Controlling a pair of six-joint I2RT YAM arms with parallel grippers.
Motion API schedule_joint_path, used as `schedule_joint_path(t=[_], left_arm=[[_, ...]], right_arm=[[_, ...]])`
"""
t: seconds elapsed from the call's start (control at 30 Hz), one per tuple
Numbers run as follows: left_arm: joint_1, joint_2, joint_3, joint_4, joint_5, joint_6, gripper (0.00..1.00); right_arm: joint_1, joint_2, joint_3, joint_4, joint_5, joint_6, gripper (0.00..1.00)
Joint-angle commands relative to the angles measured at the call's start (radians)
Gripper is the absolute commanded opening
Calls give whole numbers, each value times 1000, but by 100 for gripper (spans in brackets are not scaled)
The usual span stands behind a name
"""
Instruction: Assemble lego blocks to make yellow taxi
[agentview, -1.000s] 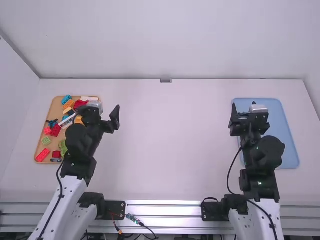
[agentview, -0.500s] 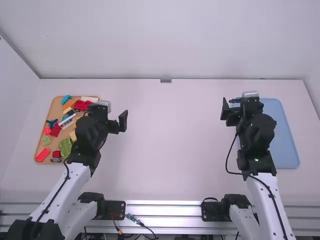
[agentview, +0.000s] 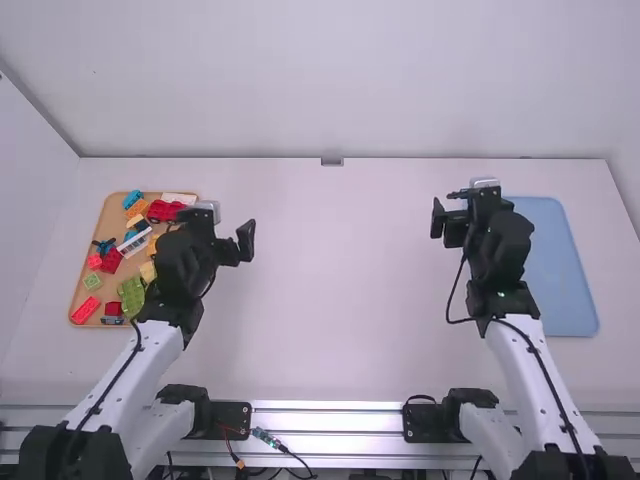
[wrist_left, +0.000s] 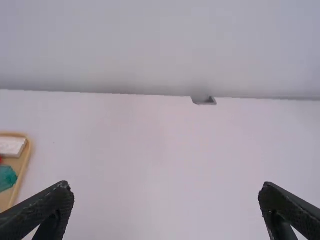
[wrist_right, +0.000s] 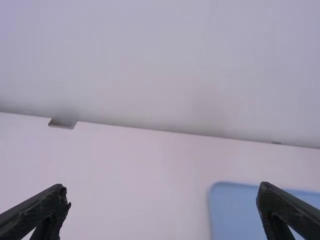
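The right hand (wrist_right: 162, 187), open and empty, has just drifted left off the blue tray (agentview: 565, 280), the open left hand (wrist_left: 165, 185) hangs by the tan tray (agentview: 109, 285) of lego blocks (agentview: 165, 211) at left, so assembly seems yet to begin.

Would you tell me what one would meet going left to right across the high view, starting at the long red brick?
Long red brick, larger green piece, left pincer, small grey fitting, right pincer, blue tray.
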Motion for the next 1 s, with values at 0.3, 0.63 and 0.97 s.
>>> schedule_joint_path(t=[0.3,0.63,0.97], left_arm=[[-7,11,76,-103,-200,-255,99],[118,305,480,-579,-275,-393,99],[182,595,800,-819,-48,-428,99]], right_arm=[[0,164,178,-139,1,-2,99],[55,327,341,-302,2,-32,99],[143,434,364,-408,8,-139,99]])
